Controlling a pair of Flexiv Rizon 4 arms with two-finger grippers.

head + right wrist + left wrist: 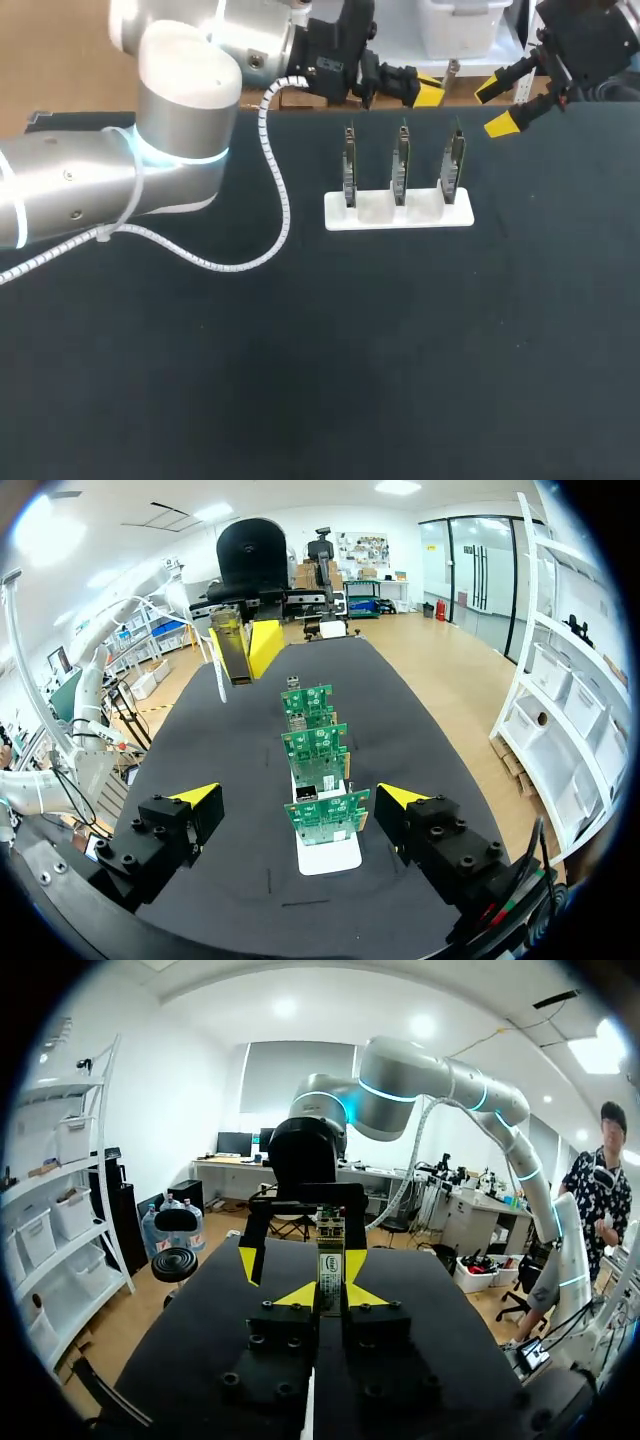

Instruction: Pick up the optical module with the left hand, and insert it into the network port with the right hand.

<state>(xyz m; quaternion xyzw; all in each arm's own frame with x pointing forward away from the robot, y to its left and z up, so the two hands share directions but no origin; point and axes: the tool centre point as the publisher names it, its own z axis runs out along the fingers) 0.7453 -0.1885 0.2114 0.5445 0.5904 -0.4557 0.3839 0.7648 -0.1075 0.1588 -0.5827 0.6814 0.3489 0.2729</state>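
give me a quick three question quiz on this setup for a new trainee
1. True or false: the left tool is shut on the optical module.
2. How many circuit boards stand in the white holder? A: two. B: three. C: four.
3. In one word, is the right tool open or shut?

Key: 1 true; 2 B; 3 open.
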